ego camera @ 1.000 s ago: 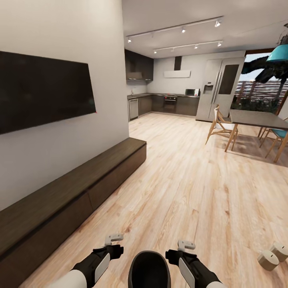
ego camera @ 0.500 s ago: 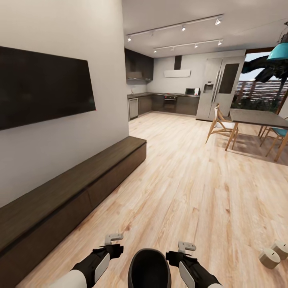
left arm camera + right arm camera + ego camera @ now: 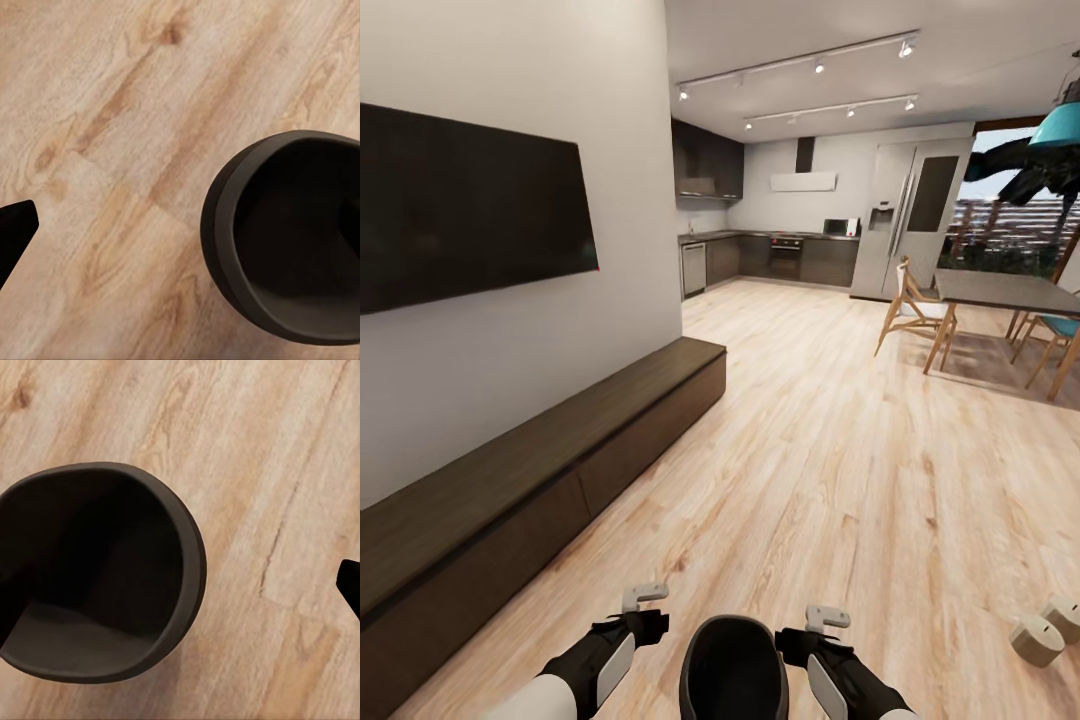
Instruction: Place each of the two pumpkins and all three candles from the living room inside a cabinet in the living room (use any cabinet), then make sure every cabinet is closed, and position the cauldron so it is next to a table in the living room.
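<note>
Both black-sleeved arms reach forward low, left pincer [image 3: 644,597] and right pincer [image 3: 825,616] flanking the round black cauldron [image 3: 733,665]; whether either is apart, I cannot tell.

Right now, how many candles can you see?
2: one candle on the floor at the head view's lower right, another candle touching it just beyond, cut by the frame edge. Others may be hidden.

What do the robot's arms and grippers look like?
Both arms are white shells over black joints, black at the wrists. The left gripper and right gripper have black, tapered fingers. No cables or markings are visible.
</note>
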`<state>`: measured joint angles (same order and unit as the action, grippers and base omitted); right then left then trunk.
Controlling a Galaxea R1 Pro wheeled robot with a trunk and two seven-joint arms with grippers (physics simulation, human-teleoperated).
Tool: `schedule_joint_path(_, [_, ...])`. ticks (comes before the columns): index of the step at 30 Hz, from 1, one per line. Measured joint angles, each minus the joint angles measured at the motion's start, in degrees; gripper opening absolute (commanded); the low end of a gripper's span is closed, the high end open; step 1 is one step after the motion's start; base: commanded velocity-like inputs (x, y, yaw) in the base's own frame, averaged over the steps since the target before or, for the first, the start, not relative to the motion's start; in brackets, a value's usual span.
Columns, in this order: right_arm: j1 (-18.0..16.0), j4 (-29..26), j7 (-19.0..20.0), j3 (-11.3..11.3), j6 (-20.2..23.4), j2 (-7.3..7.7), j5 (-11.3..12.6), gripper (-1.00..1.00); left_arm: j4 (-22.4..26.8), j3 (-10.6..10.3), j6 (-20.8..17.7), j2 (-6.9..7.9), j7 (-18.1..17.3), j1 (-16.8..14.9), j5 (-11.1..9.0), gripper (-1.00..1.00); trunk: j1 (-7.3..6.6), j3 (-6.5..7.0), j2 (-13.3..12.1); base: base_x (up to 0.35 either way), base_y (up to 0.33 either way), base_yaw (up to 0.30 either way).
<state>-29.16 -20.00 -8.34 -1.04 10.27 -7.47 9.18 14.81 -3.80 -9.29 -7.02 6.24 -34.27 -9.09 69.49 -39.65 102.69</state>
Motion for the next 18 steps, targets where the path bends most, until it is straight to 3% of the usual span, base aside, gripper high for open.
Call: schedule_joint_path(18, [-0.01, 0.01, 0.02, 0.02, -0.08, 0.00, -0.04, 1.00, 0.00, -0.07, 0.04, 0.04, -2.20, 0.07, 0.09, 1.00, 3.95, -3.23, 7.22, 0.000, 0.000, -0.002])
